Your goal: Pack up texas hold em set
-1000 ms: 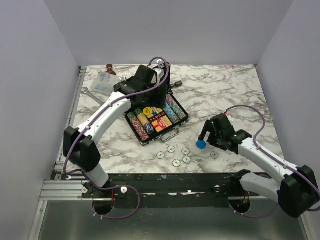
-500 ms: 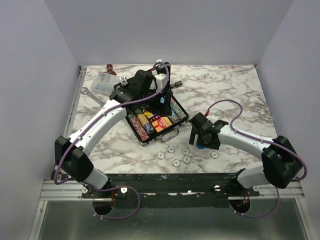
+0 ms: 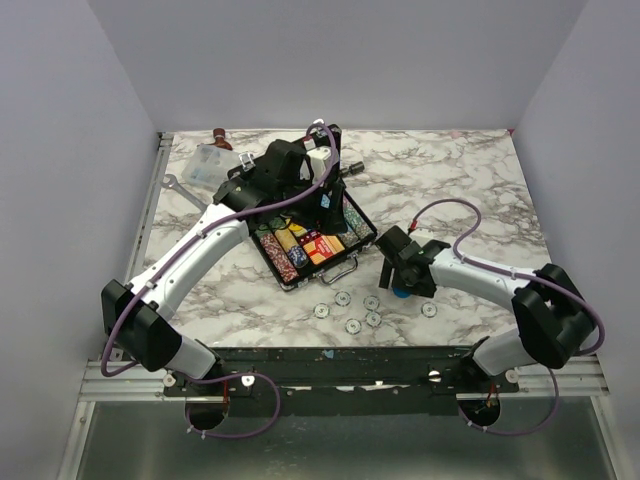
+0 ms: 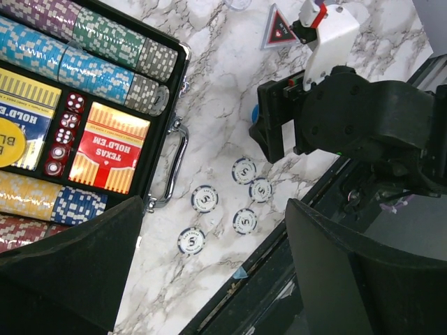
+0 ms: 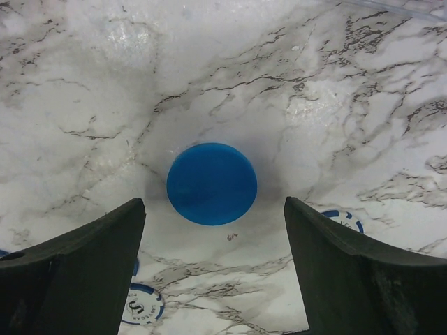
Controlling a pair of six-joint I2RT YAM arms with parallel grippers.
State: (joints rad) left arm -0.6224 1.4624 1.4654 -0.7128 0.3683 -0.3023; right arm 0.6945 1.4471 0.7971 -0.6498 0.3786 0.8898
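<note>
Right hand (image 5: pixel 213 209) hangs released, jaws spread wide, directly above the blue disc (image 5: pixel 211 183) (lying flat on the tabletop (image 5: pixel 349 84)); the disc sits centred between them, untouched.

Briefcase (image 3: pixel 310 250) at frame centre on the desk (image 3: pixel 450 190).
Loose chips (image 3: pixel 372 319) lie below it, the disc (image 5: pixel 211 183) at their upper right, beneath the right gripper (image 5: pixel 213 206).

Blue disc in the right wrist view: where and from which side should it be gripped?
Pinch the blue disc across its rim, on opposite edges, probably coming straight down. It lies flat on the marble table, thin and round, so only the edge offers purchase. The open right gripper has a finger on either side.
</note>
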